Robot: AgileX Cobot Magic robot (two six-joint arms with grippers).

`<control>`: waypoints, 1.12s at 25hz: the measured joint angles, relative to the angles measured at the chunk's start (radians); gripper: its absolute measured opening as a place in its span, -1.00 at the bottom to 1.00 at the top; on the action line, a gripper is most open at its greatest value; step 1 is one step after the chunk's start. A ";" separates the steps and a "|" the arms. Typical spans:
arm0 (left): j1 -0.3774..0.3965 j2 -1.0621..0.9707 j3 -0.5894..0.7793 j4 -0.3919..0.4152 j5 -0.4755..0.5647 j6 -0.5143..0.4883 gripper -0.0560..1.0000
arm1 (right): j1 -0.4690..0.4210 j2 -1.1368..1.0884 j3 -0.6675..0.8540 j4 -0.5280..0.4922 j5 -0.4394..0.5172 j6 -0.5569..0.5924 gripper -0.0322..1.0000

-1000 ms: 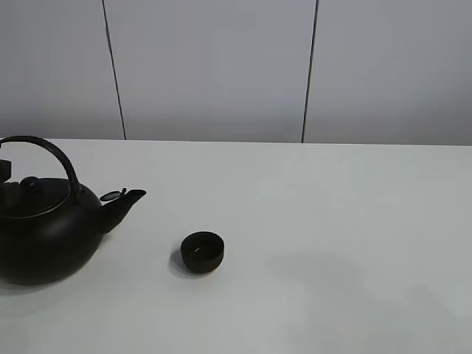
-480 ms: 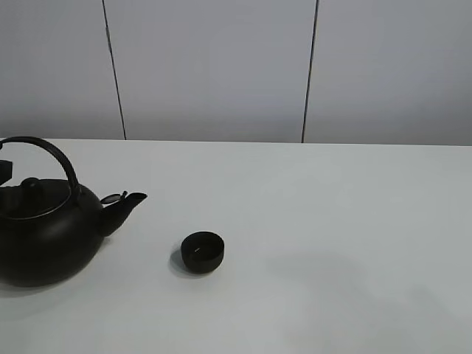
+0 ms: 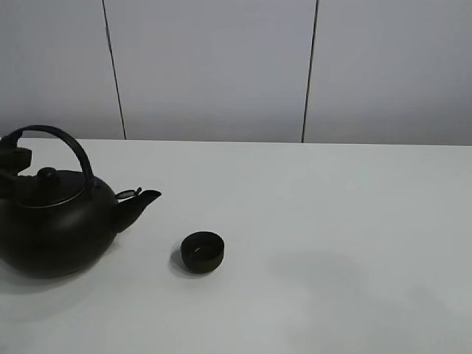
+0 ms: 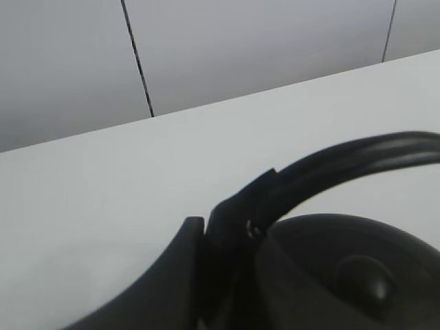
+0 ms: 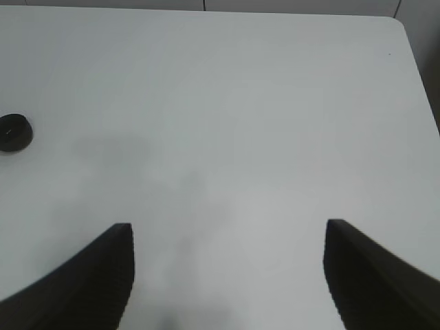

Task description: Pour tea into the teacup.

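Teacup, small, round, matte black and handleless (image 3: 203, 251), stands upright on the white worktop (image 3: 346, 214), mouth facing up, a little left of the middle in the exterior high view. Being round, it has no long axis. A tiny pale glint shows inside it; whether that is liquid cannot be told. In the right wrist view the same cup (image 5: 14, 133) sits far off to one side, well apart from the arm.

To the cup's left is a big round black kettle (image 3: 55, 232) with an arched handle (image 3: 70, 144) and a knobbed lid (image 3: 48, 177). Its short spout (image 3: 141, 202) points right, toward the cup, its tip short of the rim.

The left jaws are closed on the kettle's handle (image 4: 330, 161) near its end, one dark finger (image 4: 165, 275) pressed beside it. The right jaws stand wide apart over bare worktop with nothing between their black fingers (image 5: 96, 275).

Grey wall panels (image 3: 214, 66) with dark seams stand behind.
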 joint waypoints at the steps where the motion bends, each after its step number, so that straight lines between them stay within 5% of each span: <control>1: 0.000 -0.002 -0.006 0.011 0.000 -0.002 -0.68 | 0.000 0.000 0.000 0.000 0.000 0.000 0.08; 28: -0.110 -0.003 -0.126 0.086 0.128 -0.037 -0.68 | 0.000 0.000 0.000 0.000 0.000 0.000 0.08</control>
